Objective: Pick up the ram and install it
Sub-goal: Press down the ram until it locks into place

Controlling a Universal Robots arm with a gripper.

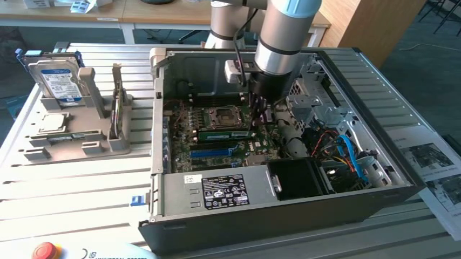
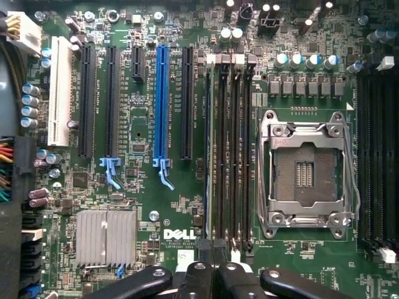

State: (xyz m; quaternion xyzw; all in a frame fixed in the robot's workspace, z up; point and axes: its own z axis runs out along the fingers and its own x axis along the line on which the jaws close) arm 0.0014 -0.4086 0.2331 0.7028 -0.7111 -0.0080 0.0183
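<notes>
The ram is a long green stick standing on edge in a memory slot beside the empty CPU socket inside the open computer case. In the wrist view the ram shows edge-on as a thin pale line in the outermost of several black slots, next to the CPU socket. My gripper hangs just above the board, over the ram's end nearer the exterior view's right. Its black fingers are drawn together, the gripper shut with nothing seen between them.
The case wall rings the motherboard, with a grey power supply, a fan and cables near the front. On the exterior view's left a grey fixture holds a hard drive and a square silver CPU. A red stop button sits at the front.
</notes>
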